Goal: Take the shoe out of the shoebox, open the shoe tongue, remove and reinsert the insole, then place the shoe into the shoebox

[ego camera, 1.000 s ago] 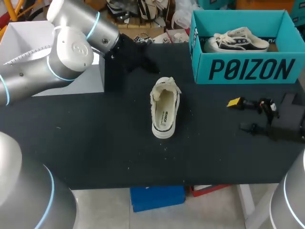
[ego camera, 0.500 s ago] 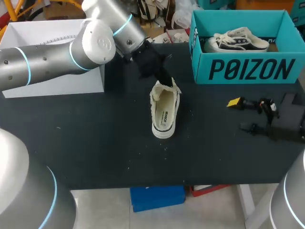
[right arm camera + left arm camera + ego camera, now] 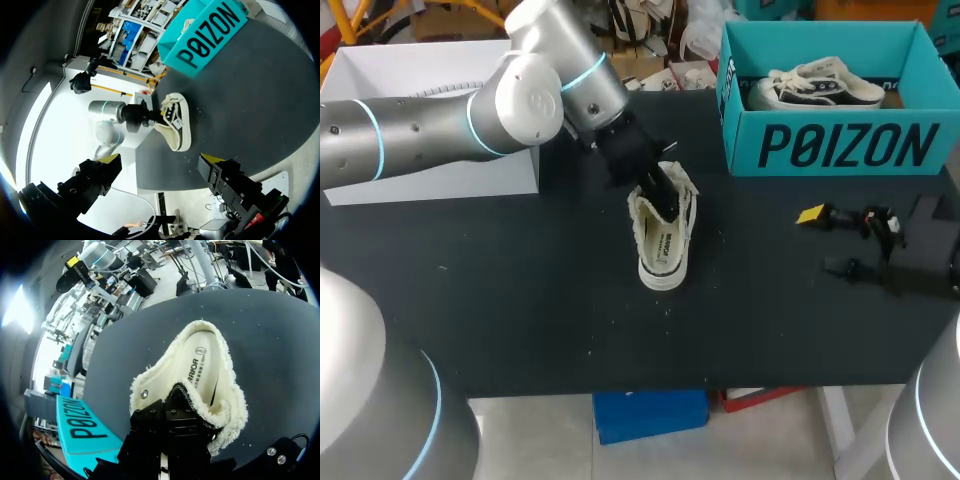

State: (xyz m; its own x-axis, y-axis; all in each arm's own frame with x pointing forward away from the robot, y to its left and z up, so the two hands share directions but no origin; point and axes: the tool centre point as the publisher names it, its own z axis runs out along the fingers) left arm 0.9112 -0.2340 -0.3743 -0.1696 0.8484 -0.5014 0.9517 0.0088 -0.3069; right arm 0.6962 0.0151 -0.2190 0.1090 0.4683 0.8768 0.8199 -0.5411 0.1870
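Left gripper (image 3: 657, 192) is dug into the tongue end of the cream shoe (image 3: 663, 250) mid-tabletop, and its jaws are shut. Right gripper (image 3: 160, 159) hovers near the right edge, jaws wide. The teal shoebox (image 3: 840, 148) at the far right corner holds 1 other shoe (image 3: 820, 85).

The left hand (image 3: 660, 195) has its front end inside the shoe (image 3: 663, 252).

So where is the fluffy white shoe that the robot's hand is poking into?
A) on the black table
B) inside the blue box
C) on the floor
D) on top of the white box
A: the shoe lies on the black table, outside the shoebox, with the left gripper at its opening.
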